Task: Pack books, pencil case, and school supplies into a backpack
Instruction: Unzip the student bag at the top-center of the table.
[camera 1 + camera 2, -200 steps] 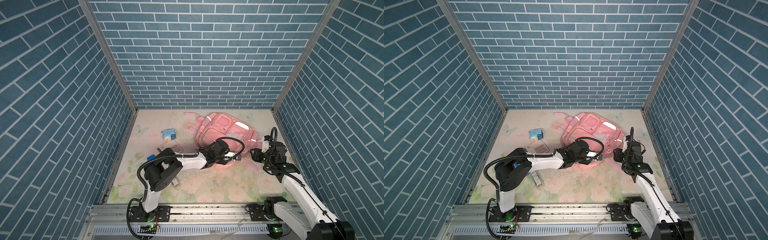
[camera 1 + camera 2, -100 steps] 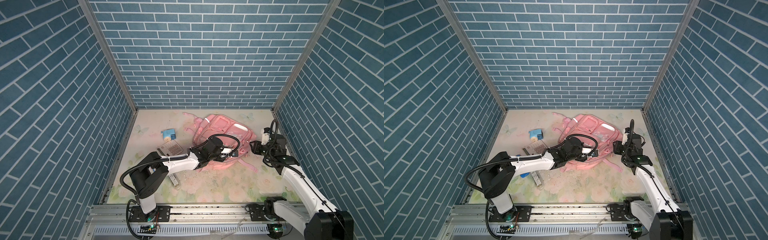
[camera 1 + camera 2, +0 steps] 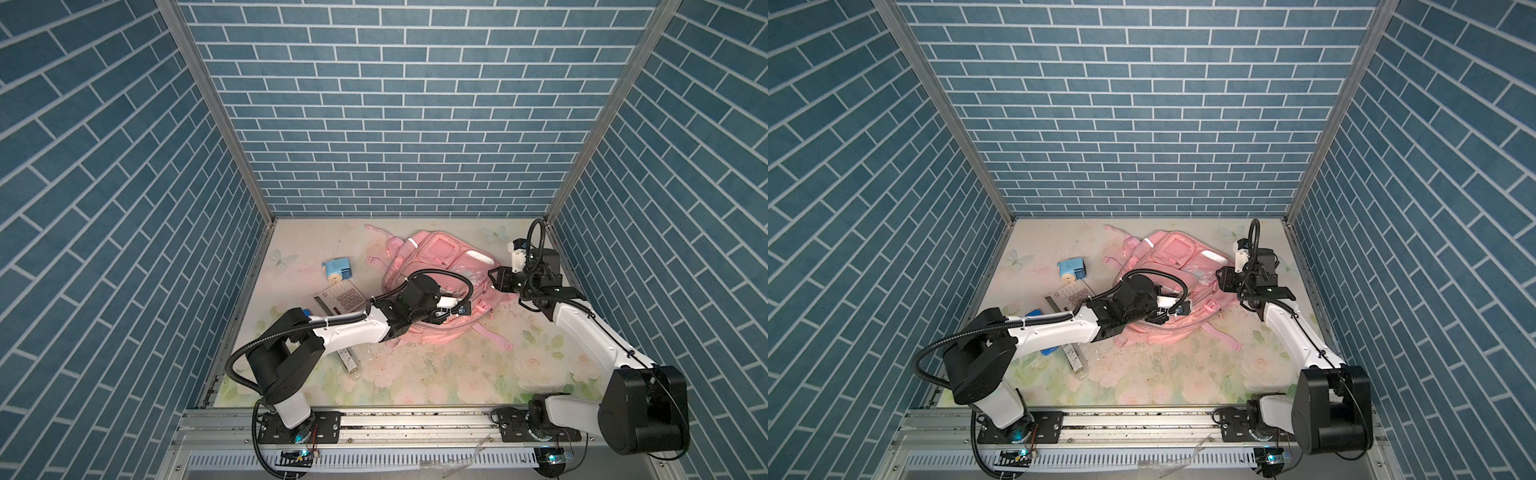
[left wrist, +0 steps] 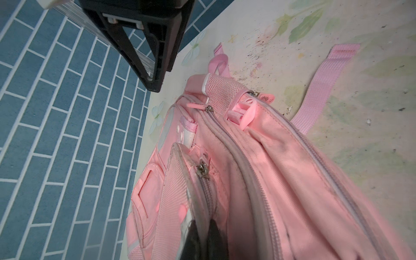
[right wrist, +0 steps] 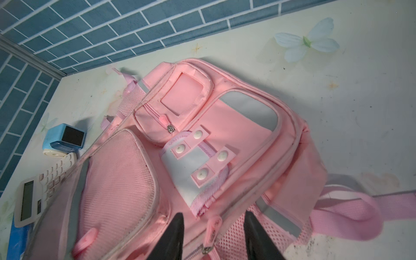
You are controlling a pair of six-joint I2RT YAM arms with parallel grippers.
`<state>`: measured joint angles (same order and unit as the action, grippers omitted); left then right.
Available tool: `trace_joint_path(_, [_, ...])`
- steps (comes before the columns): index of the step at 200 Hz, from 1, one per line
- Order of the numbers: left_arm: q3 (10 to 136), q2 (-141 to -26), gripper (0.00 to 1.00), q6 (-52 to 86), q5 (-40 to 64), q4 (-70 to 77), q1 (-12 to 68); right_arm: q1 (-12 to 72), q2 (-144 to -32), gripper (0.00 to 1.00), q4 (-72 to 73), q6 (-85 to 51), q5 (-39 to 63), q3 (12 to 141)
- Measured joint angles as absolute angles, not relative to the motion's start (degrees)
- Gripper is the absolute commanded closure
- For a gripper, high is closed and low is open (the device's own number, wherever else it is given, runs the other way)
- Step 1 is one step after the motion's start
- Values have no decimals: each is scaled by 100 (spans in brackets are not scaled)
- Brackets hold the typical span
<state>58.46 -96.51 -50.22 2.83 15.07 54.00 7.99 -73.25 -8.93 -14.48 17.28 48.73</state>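
The pale pink backpack (image 3: 440,253) (image 3: 1177,251) lies front-up toward the back of the table. My left gripper (image 3: 462,309) (image 3: 1183,309) is at its near side, shut (image 4: 203,225) on a fold of fabric beside a front pocket zipper (image 4: 200,171). My right gripper (image 3: 493,279) (image 3: 1220,279) stands open (image 5: 213,213) at the bag's right side. Its fingers straddle a pink zipper pull (image 5: 212,227) without touching it. Of the school supplies, the light blue sharpener (image 3: 337,270) (image 5: 65,137) and the white calculator (image 3: 343,299) (image 5: 40,189) lie left of the bag. I see no books or pencil case.
A slim clear box (image 3: 349,361) and a blue item (image 3: 1034,313), mostly hidden, lie under the left arm. Pink straps (image 3: 494,336) trail onto the floral mat. Blue brick walls close in three sides, and crumbs dot the mat in front of the bag.
My right gripper has moved back and inward over the backpack's side. The left arm's elbow has swung left while its gripper kept hold of the fabric. More of the calculator now shows.
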Motion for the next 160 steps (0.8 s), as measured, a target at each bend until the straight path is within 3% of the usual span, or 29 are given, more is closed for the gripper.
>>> trace_joint_path(32, [5846,-9644,100,-5043,283,1507,5400,958,-7688,56,-923,-1448,1691,4923])
trace_joint_path(77, [5839,-9638,100,-5037,261,1533,5389,1092,-8206,68,-1568,-1345,1358,5179])
trace_joint_path(113, [5817,-9612,100,-5035,266,1568,5363,1081,-7498,77,-1822,-1376,998,4840])
trace_joint_path(160, [5813,-9513,100,-5039,290,1573,5325,1066,-6737,74,-2056,-1354,906,4329])
